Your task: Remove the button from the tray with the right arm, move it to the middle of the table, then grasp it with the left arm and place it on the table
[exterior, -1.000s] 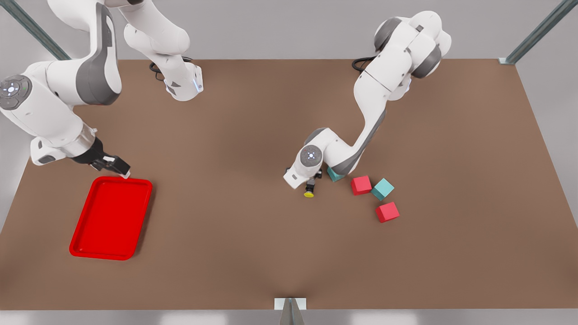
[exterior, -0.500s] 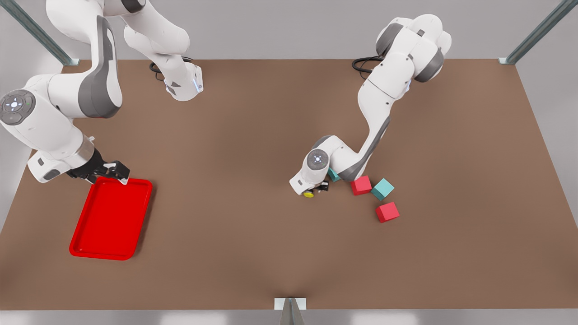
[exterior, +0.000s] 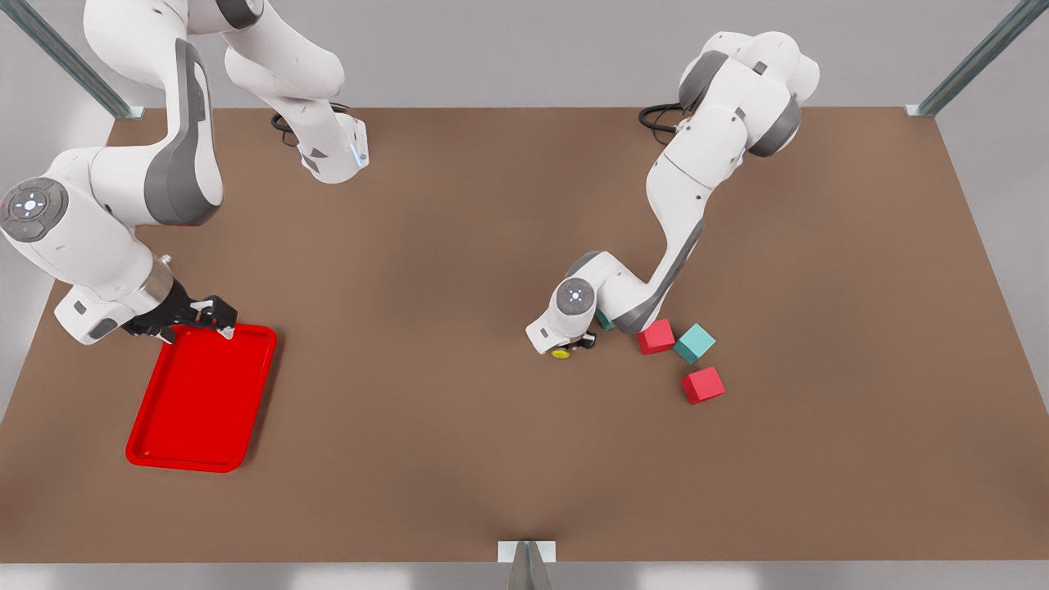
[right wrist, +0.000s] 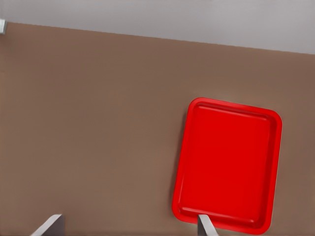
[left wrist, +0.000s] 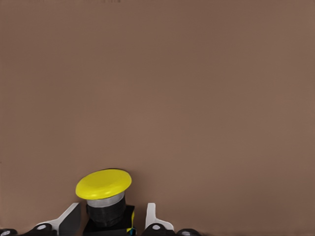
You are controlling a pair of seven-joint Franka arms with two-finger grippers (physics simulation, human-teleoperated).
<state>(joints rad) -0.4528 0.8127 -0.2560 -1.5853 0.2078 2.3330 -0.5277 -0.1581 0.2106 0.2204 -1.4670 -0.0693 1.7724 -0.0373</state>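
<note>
Now the left gripper (exterior: 576,344), low at desk (exterior: 459,279) centre, has the button (exterior: 560,353) between its open jaws; the right gripper (exterior: 201,315) waits, jaws spread, at the tray's (exterior: 201,397) twelve o'clock rim.
</note>
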